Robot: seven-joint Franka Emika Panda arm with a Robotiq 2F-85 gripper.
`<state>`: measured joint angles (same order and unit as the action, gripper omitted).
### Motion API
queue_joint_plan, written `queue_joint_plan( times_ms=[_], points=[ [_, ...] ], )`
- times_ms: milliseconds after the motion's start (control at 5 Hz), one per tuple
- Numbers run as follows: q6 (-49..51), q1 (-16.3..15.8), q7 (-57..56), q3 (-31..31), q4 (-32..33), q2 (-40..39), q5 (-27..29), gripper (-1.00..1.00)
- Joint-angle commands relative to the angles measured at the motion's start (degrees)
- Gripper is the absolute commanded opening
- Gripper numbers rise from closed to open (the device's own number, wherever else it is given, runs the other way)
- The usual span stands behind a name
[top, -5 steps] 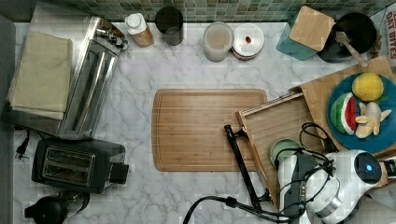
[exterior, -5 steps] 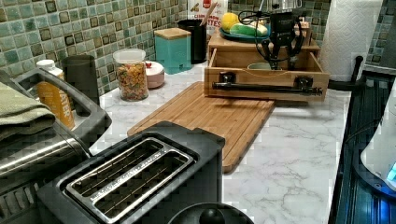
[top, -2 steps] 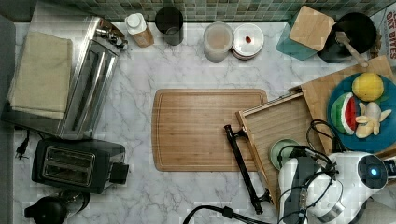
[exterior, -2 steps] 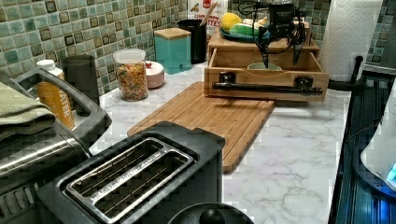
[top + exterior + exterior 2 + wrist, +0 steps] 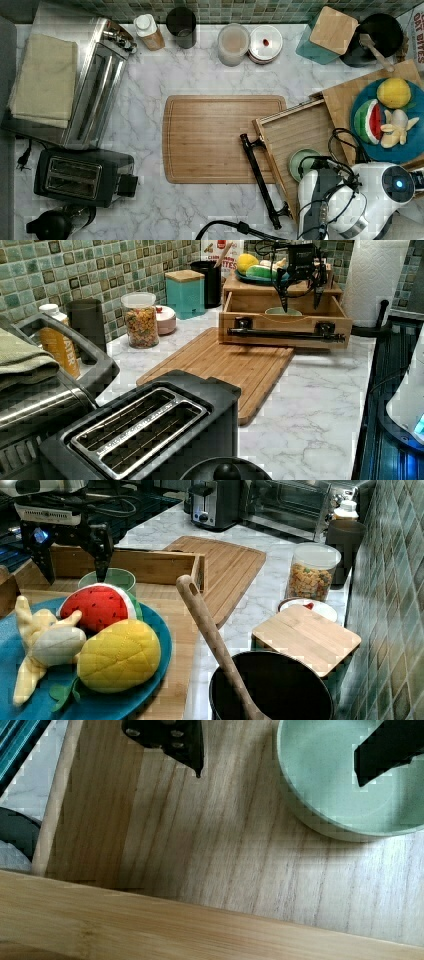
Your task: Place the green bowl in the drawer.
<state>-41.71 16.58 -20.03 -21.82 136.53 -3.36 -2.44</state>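
In the left view, the cutting board (image 5: 225, 357) lies on the marble tabletop (image 5: 310, 405); behind it the drawer (image 5: 285, 315) stands pulled out, the green bowl (image 5: 283, 312) resting inside. Above the bowl the hand (image 5: 300, 296) hangs spread wide, gripping nothing, fingertips clear of the rim

Sitting inside the drawer (image 5: 295, 131), near its handle end: the bowl (image 5: 301, 161). Hanging above it, fingers spread apart: the gripper (image 5: 300, 296). Lying at the top view's left of the drawer, just beside the handle (image 5: 260, 181): the cutting board (image 5: 220, 138). Resting at the top view's right of the drawer: the plate (image 5: 411, 150), carrying toy fruit (image 5: 394, 93).
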Motion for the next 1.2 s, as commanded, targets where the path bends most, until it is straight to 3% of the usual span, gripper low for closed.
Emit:
queue_joint_plan(
  times_ms=[200, 400, 600, 1200],
  points=[
    [0.5, -0.4, 2.2, 0.0, -0.6, 1.6, -0.9, 1.0],
    [0.5, -2.5, 2.1, -2.1, -0.6, 1.6, -0.8, 1.0],
    [0.5, -0.9, 2.2, -0.5, -0.6, 1.6, -0.9, 1.0],
    [0.5, -1.3, 2.2, -0.9, -0.6, 1.6, -0.9, 1.0]
  ],
)
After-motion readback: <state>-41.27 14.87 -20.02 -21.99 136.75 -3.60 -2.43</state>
